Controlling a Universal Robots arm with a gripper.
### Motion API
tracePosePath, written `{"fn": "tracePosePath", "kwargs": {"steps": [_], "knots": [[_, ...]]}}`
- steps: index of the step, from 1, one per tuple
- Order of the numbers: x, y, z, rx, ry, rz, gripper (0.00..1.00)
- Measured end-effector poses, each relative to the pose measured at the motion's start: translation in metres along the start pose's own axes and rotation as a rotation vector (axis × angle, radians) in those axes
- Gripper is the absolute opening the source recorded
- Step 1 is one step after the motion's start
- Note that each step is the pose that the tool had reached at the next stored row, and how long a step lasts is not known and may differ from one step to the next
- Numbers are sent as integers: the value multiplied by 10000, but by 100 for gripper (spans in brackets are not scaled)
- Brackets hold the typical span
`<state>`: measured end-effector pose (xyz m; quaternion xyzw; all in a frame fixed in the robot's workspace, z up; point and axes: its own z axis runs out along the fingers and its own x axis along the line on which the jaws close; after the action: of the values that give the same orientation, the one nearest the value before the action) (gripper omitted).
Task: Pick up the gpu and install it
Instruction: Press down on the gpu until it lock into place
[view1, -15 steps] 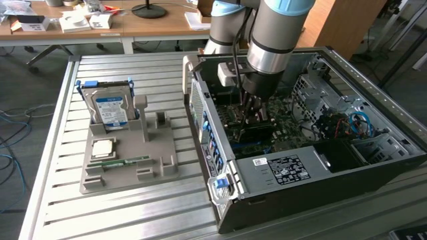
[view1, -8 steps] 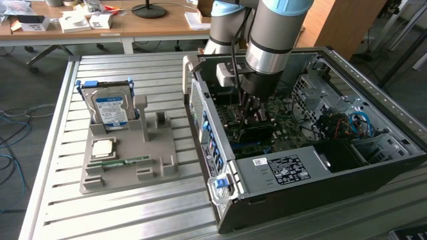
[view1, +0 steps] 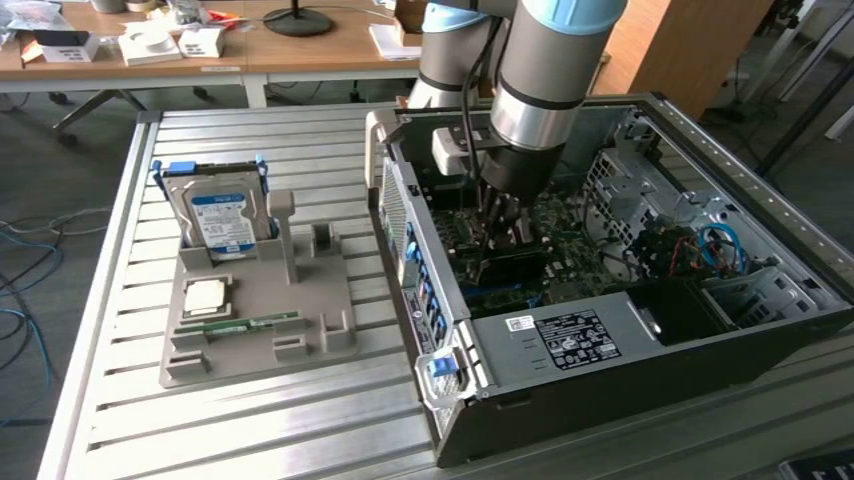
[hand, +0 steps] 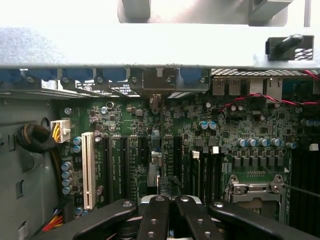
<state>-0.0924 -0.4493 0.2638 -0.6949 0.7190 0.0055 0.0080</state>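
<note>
No wording can be made out with certainty anywhere. The hard drive (view1: 220, 215), standing upright in the grey holder (view1: 254, 335) on the bench (view1: 120, 300), carries a blue-and-white label whose print is too small to read. On the grey power supply (view1: 567, 340) at the near end of the open computer case (view1: 801, 300) lie a large white-printed specification label with small certification marks and, beside it, a small white barcode sticker (view1: 519, 323); neither is legible. The motherboard (hand: 235, 125) bears tiny white silk-screened lettering beside its slots, also unreadable.
</note>
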Motion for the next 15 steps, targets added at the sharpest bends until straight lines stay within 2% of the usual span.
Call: {"fn": "tracePosePath", "kwargs": {"steps": [15], "knots": [[1, 11, 15, 4, 7, -1, 11]]}}
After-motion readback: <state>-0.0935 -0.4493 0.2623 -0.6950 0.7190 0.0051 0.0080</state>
